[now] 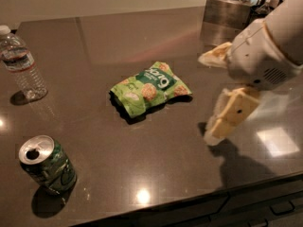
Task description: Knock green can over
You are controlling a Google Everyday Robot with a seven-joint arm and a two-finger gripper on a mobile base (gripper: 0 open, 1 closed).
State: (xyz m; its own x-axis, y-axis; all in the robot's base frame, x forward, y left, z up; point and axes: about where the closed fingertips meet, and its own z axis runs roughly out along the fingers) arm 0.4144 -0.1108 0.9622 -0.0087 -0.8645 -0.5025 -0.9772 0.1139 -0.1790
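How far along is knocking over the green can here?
Nothing done: the small green aluminium drink can stands upright at the near left. In hand: the open white end effector hovers at the right, well apart from it. Left: reach across and tip it.
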